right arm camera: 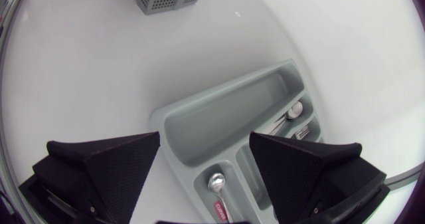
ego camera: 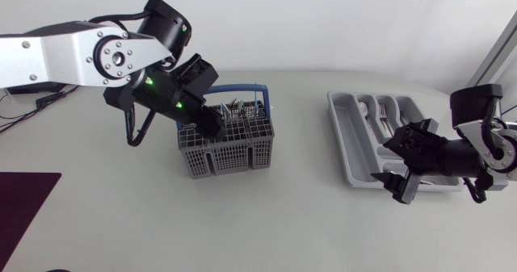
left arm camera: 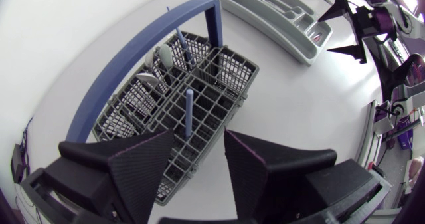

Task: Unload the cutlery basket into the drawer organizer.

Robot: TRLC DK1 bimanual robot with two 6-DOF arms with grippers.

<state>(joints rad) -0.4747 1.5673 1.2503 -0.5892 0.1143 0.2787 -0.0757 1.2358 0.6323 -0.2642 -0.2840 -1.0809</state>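
head view: left jaws above basket (ego camera: 234, 151), blue handle (ego camera: 268, 101) alongside.

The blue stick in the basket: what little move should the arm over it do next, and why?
Probably lower the left gripper a little. It hangs open just above the cutlery basket, and the upright blue stick stands ahead of the gap between its fingers, not yet grasped.

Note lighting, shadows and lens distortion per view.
Head view: even light, soft shadow under the cutlery basket, green lights glow on the left arm. Left wrist view: fisheye bends the rim of the drawer organizer. Right wrist view: its walls bow; a spoon glints.
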